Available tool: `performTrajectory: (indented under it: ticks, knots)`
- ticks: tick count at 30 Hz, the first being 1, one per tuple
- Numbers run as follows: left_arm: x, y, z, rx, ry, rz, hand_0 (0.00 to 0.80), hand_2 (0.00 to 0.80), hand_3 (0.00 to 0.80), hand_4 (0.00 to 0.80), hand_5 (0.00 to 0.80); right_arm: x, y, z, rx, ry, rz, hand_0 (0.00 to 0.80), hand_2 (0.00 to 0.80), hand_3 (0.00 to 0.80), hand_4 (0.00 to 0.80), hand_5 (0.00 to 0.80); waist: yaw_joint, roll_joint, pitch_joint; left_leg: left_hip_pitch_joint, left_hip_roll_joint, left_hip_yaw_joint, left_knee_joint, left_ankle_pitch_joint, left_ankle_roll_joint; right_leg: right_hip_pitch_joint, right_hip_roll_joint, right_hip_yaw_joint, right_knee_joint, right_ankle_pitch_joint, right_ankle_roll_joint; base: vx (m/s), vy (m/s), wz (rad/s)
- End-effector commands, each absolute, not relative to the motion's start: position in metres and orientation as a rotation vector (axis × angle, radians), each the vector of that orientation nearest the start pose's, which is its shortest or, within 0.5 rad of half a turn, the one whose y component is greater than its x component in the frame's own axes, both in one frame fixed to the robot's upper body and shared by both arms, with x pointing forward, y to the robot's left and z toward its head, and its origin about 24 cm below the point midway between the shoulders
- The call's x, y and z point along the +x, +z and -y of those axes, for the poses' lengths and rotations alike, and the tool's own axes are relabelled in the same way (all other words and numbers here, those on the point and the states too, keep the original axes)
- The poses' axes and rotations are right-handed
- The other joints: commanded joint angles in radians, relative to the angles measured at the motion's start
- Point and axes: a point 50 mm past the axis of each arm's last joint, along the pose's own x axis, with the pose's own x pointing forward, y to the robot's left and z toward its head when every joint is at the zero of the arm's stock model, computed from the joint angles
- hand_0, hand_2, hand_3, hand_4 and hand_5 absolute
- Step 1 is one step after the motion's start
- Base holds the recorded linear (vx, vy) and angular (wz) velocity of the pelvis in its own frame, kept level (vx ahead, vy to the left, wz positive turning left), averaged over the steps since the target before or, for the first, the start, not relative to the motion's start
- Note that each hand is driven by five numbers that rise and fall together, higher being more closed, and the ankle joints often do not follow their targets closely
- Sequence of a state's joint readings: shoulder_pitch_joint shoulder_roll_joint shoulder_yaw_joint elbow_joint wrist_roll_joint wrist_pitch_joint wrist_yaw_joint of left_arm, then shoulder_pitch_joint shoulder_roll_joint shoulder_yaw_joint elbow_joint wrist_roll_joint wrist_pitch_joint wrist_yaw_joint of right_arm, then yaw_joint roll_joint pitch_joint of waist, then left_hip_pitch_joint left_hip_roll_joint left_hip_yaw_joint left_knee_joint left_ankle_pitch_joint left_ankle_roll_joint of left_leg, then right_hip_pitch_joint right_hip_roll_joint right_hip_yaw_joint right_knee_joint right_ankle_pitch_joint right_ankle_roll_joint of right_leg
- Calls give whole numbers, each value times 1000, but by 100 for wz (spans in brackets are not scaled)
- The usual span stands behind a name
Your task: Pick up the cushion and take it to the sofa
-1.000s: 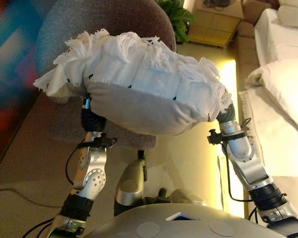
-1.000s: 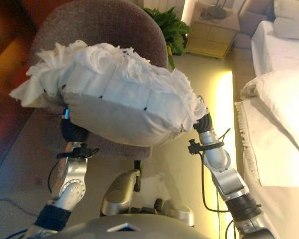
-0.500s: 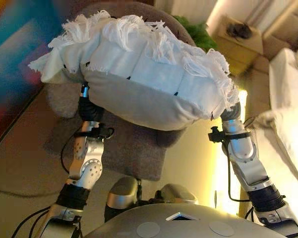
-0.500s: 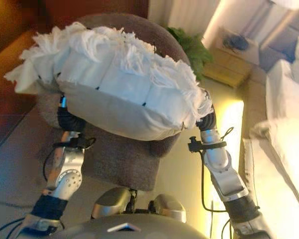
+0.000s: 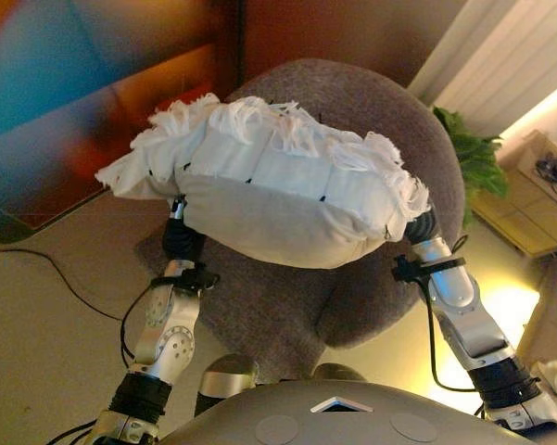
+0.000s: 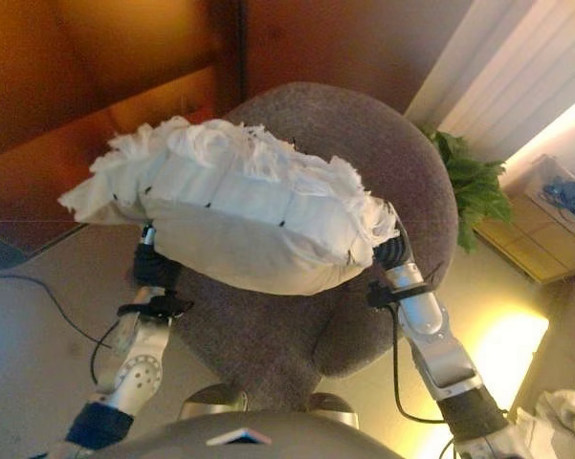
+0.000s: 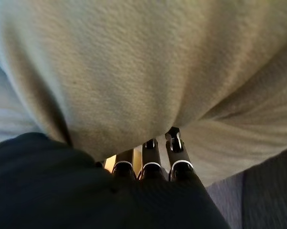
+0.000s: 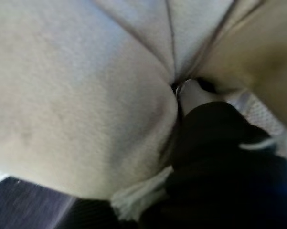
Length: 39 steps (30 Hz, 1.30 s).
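A white cushion (image 5: 278, 199) with a fringed edge is held up in front of me between my two hands, above a round grey armchair (image 5: 380, 130). My left hand (image 7: 86, 191) presses against the cushion's left underside; only its dark wrist cover (image 5: 181, 243) and a metal finger show in the eye views. My right hand (image 8: 215, 157) is buried in the cushion's right end, below its fringe (image 8: 138, 200). The cushion cloth (image 7: 148, 67) fills both wrist views and hides how each hand grips it.
The armchair stands right in front of me under the cushion. A green plant (image 5: 468, 162) and a wooden bedside cabinet (image 5: 528, 204) are to the right. White bedding (image 6: 564, 416) shows at the lower right. A wood-panelled wall (image 6: 124, 57) and a pale curtain (image 5: 510, 56) lie behind.
The whole picture has swung left: the bed has mostly left the view and the armchair is now centred. The cushion stays held between both hands.
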<state>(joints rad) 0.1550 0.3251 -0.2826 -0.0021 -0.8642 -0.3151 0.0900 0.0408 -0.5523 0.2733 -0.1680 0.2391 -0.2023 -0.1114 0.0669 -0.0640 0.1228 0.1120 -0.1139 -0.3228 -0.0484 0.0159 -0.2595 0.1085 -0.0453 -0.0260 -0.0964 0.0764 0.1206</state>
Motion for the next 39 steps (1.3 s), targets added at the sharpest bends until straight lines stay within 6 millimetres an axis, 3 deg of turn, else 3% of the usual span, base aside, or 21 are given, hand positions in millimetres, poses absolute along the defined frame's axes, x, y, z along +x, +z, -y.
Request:
performTrajectory:
  ticks: [1, 4, 8, 11, 17, 24, 28, 39]
  knots:
    - [226, 69, -150, -497, -135, 203, 800, 800, 800, 800, 800, 248, 113, 138, -121, 352, 392, 800, 800, 800, 800, 800, 63, -51, -58, -37, 124, 157, -22, -85, 249, -26, -40, -44, 9, -79, -10, 29, -44, 19]
    - [230, 65, -152, -475, -104, 170, 800, 800, 800, 800, 800, 249, 103, 132, -124, 353, 339, 800, 800, 800, 800, 800, 66, -31, -60, -37, 138, 185, -24, -75, 237, -19, -42, -73, 9, -88, -18, 34, -26, -5]
    - [237, 61, -147, -456, -140, 123, 800, 800, 800, 800, 800, 249, 90, 135, -125, 297, 276, 800, 800, 800, 800, 800, 34, -5, -61, -36, 162, 280, -23, -73, 223, -12, -56, -128, 9, -94, -19, 50, 20, 7]
    - [239, 58, -141, -429, -157, 103, 800, 800, 800, 800, 800, 250, 80, 138, -103, 271, 224, 800, 800, 800, 800, 800, 14, 11, -59, -29, 165, 302, -33, -70, 223, -8, -58, -138, 9, -94, -18, 71, 60, 108]
    - [251, 38, -127, -268, -225, -7, 800, 800, 800, 800, 800, 254, 47, 132, 1, 211, 59, 800, 800, 800, 800, 800, -32, 40, -40, -13, 160, 343, -30, -88, 233, -20, -73, -102, 19, -88, -5, 89, 43, 6]
    - [280, 45, -114, -137, -293, 3, 800, 800, 800, 800, 800, 268, 48, 119, 24, 106, 64, 800, 800, 800, 800, 800, -99, 100, 6, -20, 144, 391, -38, -97, 250, -75, -91, -38, 27, -65, 14, -23, 55, -22]
    - [283, 46, -109, -141, -288, 1, 800, 800, 800, 800, 800, 264, 39, 124, 11, 59, 34, 800, 800, 800, 800, 800, -141, 123, 18, -6, 137, 434, -39, -110, 260, -83, -98, 0, 29, -63, 23, 0, 28, -29]
    - [282, 22, -89, -38, -354, -96, 800, 800, 800, 800, 800, 258, 17, 136, 63, -30, -99, 800, 800, 800, 800, 800, -228, 169, 41, 39, 128, 511, -25, -128, 269, -78, -93, 89, 55, -74, 29, 42, -16, -23]
